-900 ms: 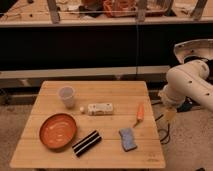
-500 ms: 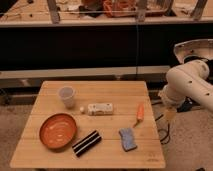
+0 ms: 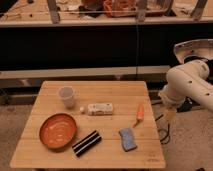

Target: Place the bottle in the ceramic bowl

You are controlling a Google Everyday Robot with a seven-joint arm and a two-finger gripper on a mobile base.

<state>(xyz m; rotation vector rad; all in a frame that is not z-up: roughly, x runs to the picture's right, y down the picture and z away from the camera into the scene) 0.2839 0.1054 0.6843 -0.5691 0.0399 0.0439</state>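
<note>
Bottle: the small white squarish plastic bottle with a pale label (image 3: 100, 108) lay on its side near the middle of the worktop, with its round cap towards the left edge. Nothing touched it.
Bowl: the wide shallow orange-brown ceramic bowl (image 3: 58, 131) sat near the front-left corner (front meaning the edge nearest the camera). It was close to the bottle but apart from it, and only its rings showed inside.
Cup: the translucent plastic cup (image 3: 66, 96) stood upright towards the back-left corner, just behind the bottle's cap end.
Other items: a slim orange tool (image 3: 140, 114) lay near the right edge, a blue sponge (image 3: 128, 138) lay front-right of the middle, and a black ribbed packet (image 3: 86, 143) lay near the front edge beside the bowl.
Worktop: a light wooden table (image 3: 100, 90).
Gripper: the tan two-finger gripper (image 3: 169, 118) hung below the white arm (image 3: 187, 85), outside the right edge and well apart from the bottle. It carried nothing, and whether it was released or clenched could not be told.
Step (judgement): the reach had not begun. The arm probably sat off to the side to keep the worktop in view.
Next (judgement): the arm must cross over the orange tool and grip the bottle across its narrow body.
Risk (judgement): lying flat, the bottle might roll or slide towards the cup.
</note>
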